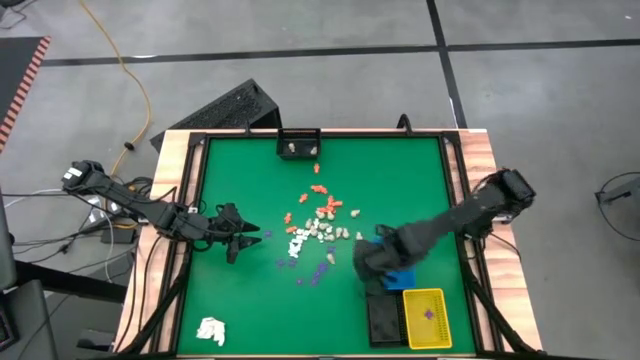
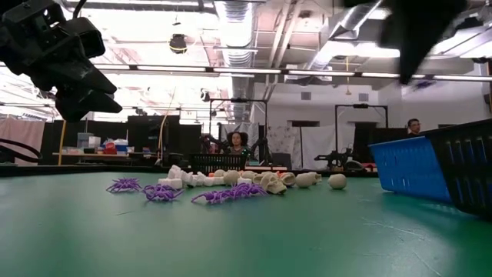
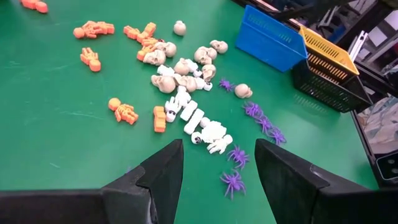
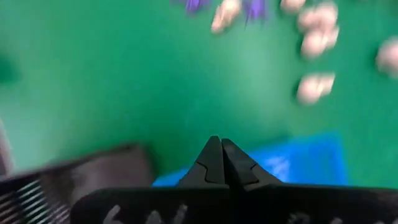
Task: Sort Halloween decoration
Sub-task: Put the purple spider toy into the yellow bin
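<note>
High view first: right claw [image 1: 372, 262] pressed together with nothing visible between the tips, hanging at the near-right part of the table [image 1: 240, 180], over the edge of a blue tray [image 1: 398, 276] and just beyond a black tray [image 1: 383, 318] and a yellow tray [image 1: 428, 318] set side by side at the near edge. Confirmed from the right wrist view, tips touching point to point above the blue tray's rim, empty. Outward from there, toward the table's middle and slightly to the left, lies the heap of Halloween decoration [image 1: 318, 228]: cream skulls [image 3: 181, 65] nearest the right claw, white skeleton pieces [image 3: 198, 121] beyond, orange-red figures [image 3: 93, 59] farther back toward the far side, purple spiders [image 3: 256, 112] strung along the near side of the heap. One purple piece already down in the yellow tray. Left claw [image 1: 238, 240] partly open, at the left side of the table, pointed straight at the heap, with spiders and skeleton pieces just ahead of its fingers in the left wrist view. Judged nearer to the skulls and to the trays: the right claw; nearer to the white and orange-red pieces: the left. Off alone at the near-left corner, a white paper wad [image 1: 210, 330]. At the far edge, a small black bin [image 1: 298, 145] with a few pale pieces inside.
</note>
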### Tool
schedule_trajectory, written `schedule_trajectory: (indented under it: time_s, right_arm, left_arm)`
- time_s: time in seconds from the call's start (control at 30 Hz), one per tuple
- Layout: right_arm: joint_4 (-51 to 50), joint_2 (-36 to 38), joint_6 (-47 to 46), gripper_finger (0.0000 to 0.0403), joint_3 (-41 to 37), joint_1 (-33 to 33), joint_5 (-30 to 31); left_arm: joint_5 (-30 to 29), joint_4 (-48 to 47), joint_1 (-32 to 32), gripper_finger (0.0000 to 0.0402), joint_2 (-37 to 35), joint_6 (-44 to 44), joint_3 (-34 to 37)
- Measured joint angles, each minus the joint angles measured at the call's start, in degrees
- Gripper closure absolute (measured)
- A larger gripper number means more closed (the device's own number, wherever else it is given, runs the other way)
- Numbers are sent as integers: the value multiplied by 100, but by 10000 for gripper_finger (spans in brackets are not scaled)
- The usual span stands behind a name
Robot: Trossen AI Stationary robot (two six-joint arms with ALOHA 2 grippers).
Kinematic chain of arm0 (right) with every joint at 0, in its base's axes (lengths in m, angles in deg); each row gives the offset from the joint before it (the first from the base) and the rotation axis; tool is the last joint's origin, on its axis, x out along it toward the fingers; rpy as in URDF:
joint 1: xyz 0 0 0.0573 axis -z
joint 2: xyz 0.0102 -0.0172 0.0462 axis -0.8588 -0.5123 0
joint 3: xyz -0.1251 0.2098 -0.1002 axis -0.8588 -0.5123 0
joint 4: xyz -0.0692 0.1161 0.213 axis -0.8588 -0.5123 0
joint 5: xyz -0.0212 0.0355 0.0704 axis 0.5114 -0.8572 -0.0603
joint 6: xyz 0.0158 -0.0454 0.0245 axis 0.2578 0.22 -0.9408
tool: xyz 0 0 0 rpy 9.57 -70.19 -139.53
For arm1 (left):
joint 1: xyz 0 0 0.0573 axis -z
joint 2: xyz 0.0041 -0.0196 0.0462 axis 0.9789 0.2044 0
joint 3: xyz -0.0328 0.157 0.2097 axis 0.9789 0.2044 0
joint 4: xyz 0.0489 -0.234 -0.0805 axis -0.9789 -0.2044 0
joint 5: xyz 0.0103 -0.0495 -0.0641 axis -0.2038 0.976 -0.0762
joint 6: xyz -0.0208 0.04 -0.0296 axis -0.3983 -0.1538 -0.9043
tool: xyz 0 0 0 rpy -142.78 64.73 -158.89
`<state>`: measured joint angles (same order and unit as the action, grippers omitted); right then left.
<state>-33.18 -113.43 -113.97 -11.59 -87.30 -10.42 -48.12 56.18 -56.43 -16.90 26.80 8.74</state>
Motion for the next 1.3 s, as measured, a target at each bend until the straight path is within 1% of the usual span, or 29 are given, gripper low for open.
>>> schedule_trajectory:
  time_s: [0.17,0.33,0.43,0.53,0.7,0.8,0.87,1.03,1.17,1.3]
  right_arm:
    - [-301,273,-1846,403,2,-1115,-5]
    - [-807,250,-3652,403,2,-2116,-35]
    - [-1015,167,-4422,403,-2,-2539,-35]
    - [-1049,104,-4877,403,-26,-2807,-31]
    - [-1030,71,-5237,403,-28,-3053,-41]
    - [-1004,71,-5287,397,-28,-3108,-42]
    - [-980,71,-5286,385,-28,-3119,-42]
    - [-987,69,-5281,340,-28,-3057,-44]
    - [-990,69,-5021,316,-28,-2964,67]
    - [-961,67,-4314,308,-28,-2614,266]
  left_arm:
    - [-2,0,-2,213,-1,-52,0]
    - [-11,0,-2,213,-1,-65,0]
    - [-81,2,0,213,-1,-105,0]
    - [-116,4,-1,213,1,-108,0]
    - [-118,17,-2,213,-1,-156,0]
    - [-118,17,0,213,-1,-156,0]
    - [-118,17,-2,213,-1,-156,0]
    - [-118,15,0,213,-1,-156,0]
    - [-118,2,0,213,-1,-154,0]
    - [-118,1,0,213,0,-154,0]
